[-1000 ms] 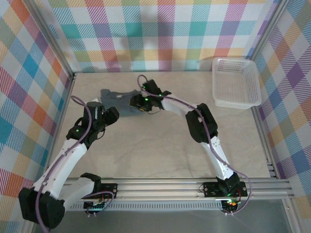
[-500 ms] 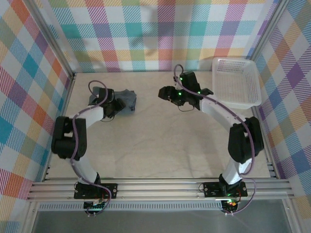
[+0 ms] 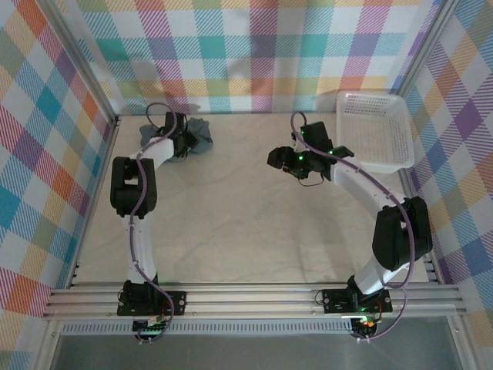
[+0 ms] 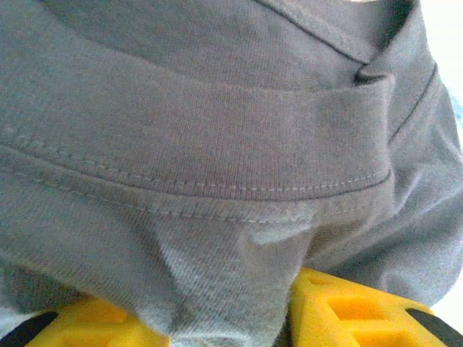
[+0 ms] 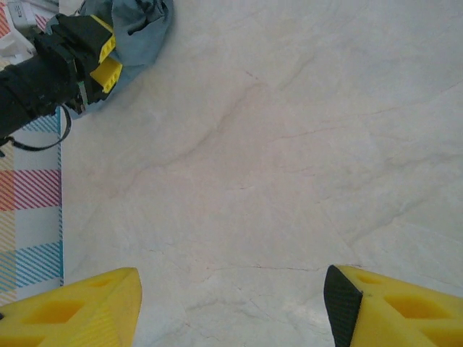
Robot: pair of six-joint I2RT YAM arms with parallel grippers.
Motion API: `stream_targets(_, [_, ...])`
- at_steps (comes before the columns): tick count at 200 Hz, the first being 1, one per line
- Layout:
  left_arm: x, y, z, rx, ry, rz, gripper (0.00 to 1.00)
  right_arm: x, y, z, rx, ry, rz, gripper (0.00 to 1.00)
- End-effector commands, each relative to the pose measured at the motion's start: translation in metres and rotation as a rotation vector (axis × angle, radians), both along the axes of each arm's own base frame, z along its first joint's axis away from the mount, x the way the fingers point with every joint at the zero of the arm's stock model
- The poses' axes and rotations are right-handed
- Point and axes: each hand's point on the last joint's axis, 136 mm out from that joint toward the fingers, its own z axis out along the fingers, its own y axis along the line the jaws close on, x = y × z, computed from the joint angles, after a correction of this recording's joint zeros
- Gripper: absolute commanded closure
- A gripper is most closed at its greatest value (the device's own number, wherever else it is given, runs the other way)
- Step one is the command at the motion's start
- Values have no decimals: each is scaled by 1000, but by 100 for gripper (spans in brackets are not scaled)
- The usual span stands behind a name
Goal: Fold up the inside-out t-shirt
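Observation:
The inside-out t-shirt (image 3: 202,135) is a bunched dark grey heap at the back left of the table, near the rear wall. My left gripper (image 3: 187,139) reaches into it from the left. In the left wrist view the grey cloth (image 4: 217,144) with its stitched hem covers almost everything, and a fold of it is pinched between the yellow fingers (image 4: 347,314) of the left gripper (image 4: 217,325). My right gripper (image 3: 279,160) hovers open over bare table at centre right, apart from the shirt. Its wrist view shows the open right gripper (image 5: 231,303), the shirt (image 5: 141,32) and the left gripper (image 5: 108,61).
A white plastic basket (image 3: 368,95) stands at the back right corner, just right of the right arm. Checked walls close the table at the back and sides. The pale tabletop (image 3: 246,223) stretches between the arms towards the near rail.
The left arm has stretched to the back left, taking the shirt from mid-left into a bunched heap near the rear wall. The right gripper left the shirt and moved right.

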Motion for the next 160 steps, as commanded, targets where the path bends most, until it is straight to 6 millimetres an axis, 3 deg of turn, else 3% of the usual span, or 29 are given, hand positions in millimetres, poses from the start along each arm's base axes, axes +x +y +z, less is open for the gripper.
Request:
stream_targets(1, [11, 42, -12, 73, 62, 9, 56, -1, -7, 25, 10, -39, 6, 32])
stream_targets(32, [30, 78, -8, 140, 73, -31, 53, -3, -13, 30, 19, -25, -3, 32])
stream_targets(58, [46, 95, -1, 94, 22, -55, 51, -9, -24, 36, 13, -17, -14, 32])
stream_targets(83, [44, 88, 28, 65, -63, -85, 47, -17, -58, 39, -34, -54, -101, 31])
stream_targets(89, [40, 85, 45, 57, -103, -84, 46, -20, -69, 38, -53, -70, -124, 30])
stream_targets(104, [22, 79, 81, 27, -194, -59, 44, -32, -97, 34, -134, -122, -177, 22])
stream_targets(125, [-30, 64, 134, 32, -311, -29, 40, -48, -134, 24, -277, -225, -244, 8])
stream_targets(128, [-40, 62, 132, 39, -305, -29, 40, -49, -140, 25, -298, -248, -260, 6])
stream_targets(136, [-64, 51, 151, 65, -341, -43, 38, -54, -158, 19, -374, -284, -314, 0])
stream_targets(160, [-135, 17, 164, 215, -356, -136, 25, -61, -200, 6, -569, -469, -413, 0])
